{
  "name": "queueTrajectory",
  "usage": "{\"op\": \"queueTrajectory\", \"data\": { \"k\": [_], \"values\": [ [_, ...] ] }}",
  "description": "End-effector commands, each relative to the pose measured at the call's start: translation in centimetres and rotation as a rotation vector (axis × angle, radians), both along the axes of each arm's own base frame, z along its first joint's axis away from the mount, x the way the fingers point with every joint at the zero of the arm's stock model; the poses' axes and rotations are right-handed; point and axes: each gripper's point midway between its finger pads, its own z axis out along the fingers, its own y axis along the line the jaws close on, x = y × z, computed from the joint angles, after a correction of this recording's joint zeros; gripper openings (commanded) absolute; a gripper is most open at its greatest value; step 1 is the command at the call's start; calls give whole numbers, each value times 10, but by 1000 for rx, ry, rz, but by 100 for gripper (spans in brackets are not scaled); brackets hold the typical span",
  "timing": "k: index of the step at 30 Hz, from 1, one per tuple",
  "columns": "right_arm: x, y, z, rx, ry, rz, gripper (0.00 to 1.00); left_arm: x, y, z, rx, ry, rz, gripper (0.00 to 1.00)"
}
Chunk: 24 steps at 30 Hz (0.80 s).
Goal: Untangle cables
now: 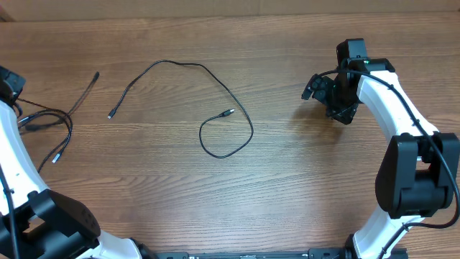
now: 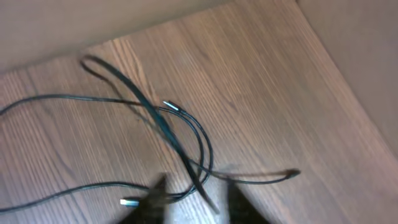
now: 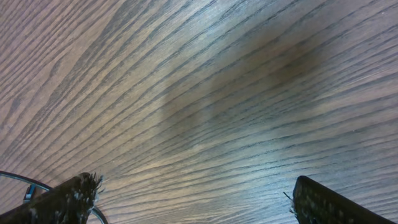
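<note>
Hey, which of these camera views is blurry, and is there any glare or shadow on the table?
Overhead: sharp and evenly lit, the cable crisp. Left wrist: blurred, the cables smeared, the fingers just dark smudges. Right wrist: bright sheen on the table, with a soft shadow at upper right.

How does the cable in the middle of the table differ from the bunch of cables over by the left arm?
The middle cable lies alone in one open curve, crossing nothing; the left bunch has several strands crossing each other. The middle cable sits apart from both arms; the left bunch lies beside the left arm. Both are thin and black with silver-tipped plugs.
</note>
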Motion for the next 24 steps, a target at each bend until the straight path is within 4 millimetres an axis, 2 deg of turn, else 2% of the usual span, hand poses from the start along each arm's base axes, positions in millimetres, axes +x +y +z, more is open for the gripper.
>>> {"op": "queueTrajectory", "data": {
  "k": [1,3,4,14,17,18,19,20,21,22,24],
  "values": [
    [3,-1,2,-5,-11,0,100,0,1,4,0,-15,14,59],
    [3,-1,2,-5,-11,0,100,1,-2,2,-15,-17,2,72],
    [3,-1,2,-5,-11,0,100,2,-3,2,-23,-21,-5,74],
    [3,-1,2,-5,-11,0,100,13,-21,-2,-103,-57,-80,93],
    [3,-1,2,-6,-11,0,100,23,-23,2,-100,-91,-126,92],
    [3,-1,2,-5,-11,0,100,28,-24,3,-98,-103,-156,83],
    [3,-1,2,-5,-11,0,100,32,-26,4,-97,-113,-186,66],
    [3,-1,2,-5,-11,0,100,35,-26,4,-96,-117,-198,29],
    [3,-1,2,-5,-11,0,100,36,-26,2,-100,-116,-200,8],
    [3,-1,2,-6,-11,0,100,37,-26,-2,-106,-110,-198,4],
    [3,-1,2,-5,-11,0,100,39,-27,-16,-130,-81,-200,4]
  ]
}}
